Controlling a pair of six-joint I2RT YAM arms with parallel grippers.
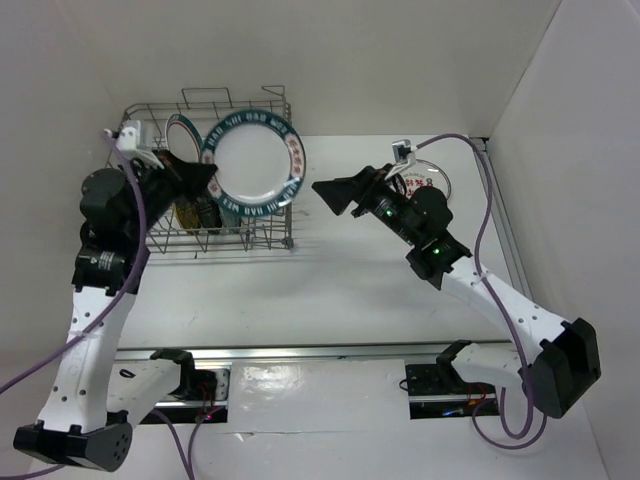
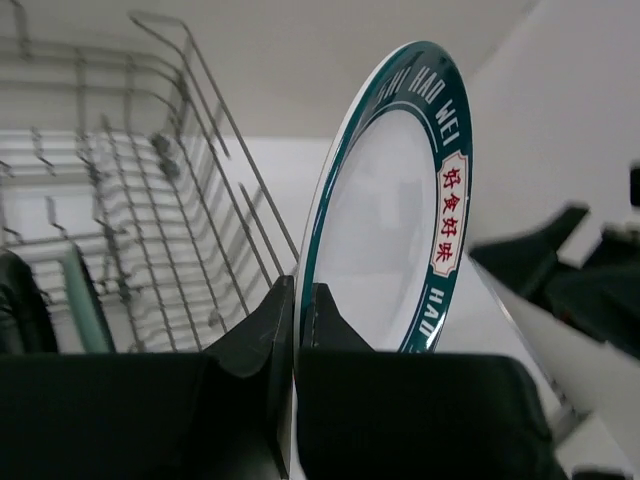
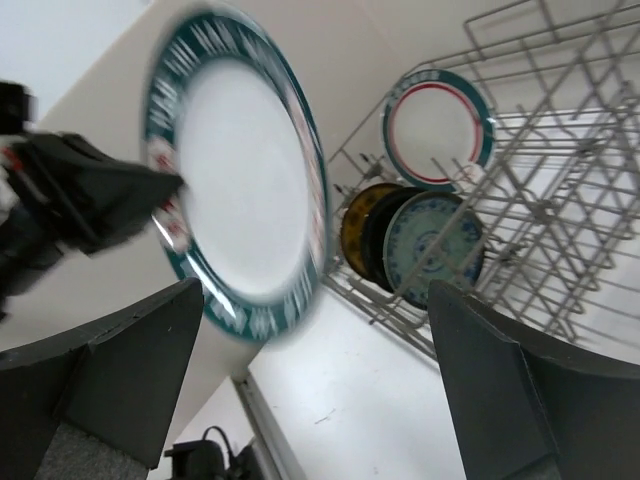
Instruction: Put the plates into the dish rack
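Dish rack (image 1: 240, 100): grey wire basket, upright tines, far left of table; green-lettered plate (image 1: 253, 155): white, raised on edge at rack's right end; second green-rimmed plate (image 3: 437, 128): standing in rack; yellow plate (image 3: 356, 228), black plate (image 3: 385, 215), pale teal patterned plate (image 3: 435, 245): upright, close together between tines; white plate (image 1: 432, 178): red marks, partly hidden, well right of rack.

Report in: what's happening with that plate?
Left gripper shut on green-rimmed plate, upright at rack. Right gripper open, clear of it. Four plates already racked; nothing seen blocking.
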